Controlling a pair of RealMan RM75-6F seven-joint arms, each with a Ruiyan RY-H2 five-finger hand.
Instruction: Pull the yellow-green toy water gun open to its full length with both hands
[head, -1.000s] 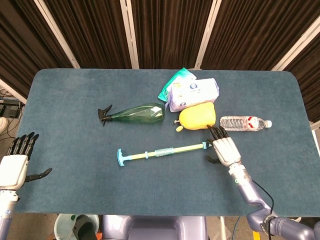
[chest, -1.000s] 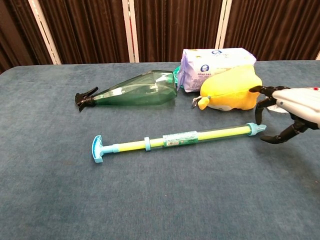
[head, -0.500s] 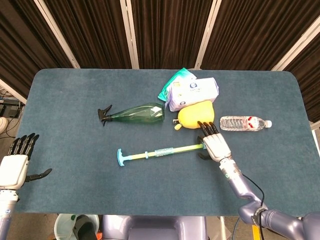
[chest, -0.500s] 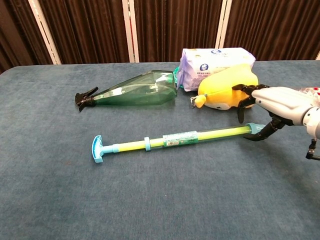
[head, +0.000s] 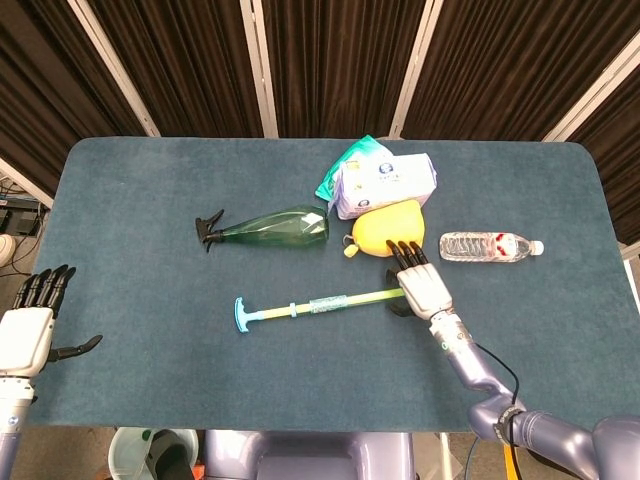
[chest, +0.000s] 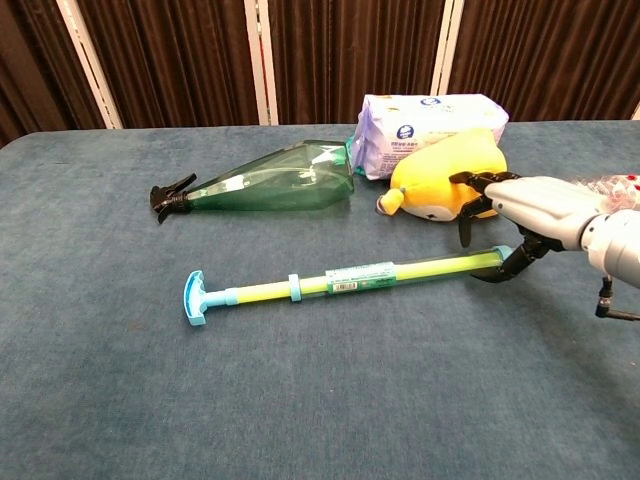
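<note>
I count one long yellow-green plastic toy water gun (head: 322, 304); my right hand (head: 421, 288) cups its tip, fingers apart; my left hand (head: 27, 330) open, holding nothing.

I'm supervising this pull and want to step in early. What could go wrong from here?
The right hand is over the water gun's right end with fingers spread, not yet closed; a loose grasp may slip. Its fingers sit against the yellow plush toy and may nudge it. The left hand is off the table edge, far from the blue handle, so pulling now would just drag the toy.
</note>
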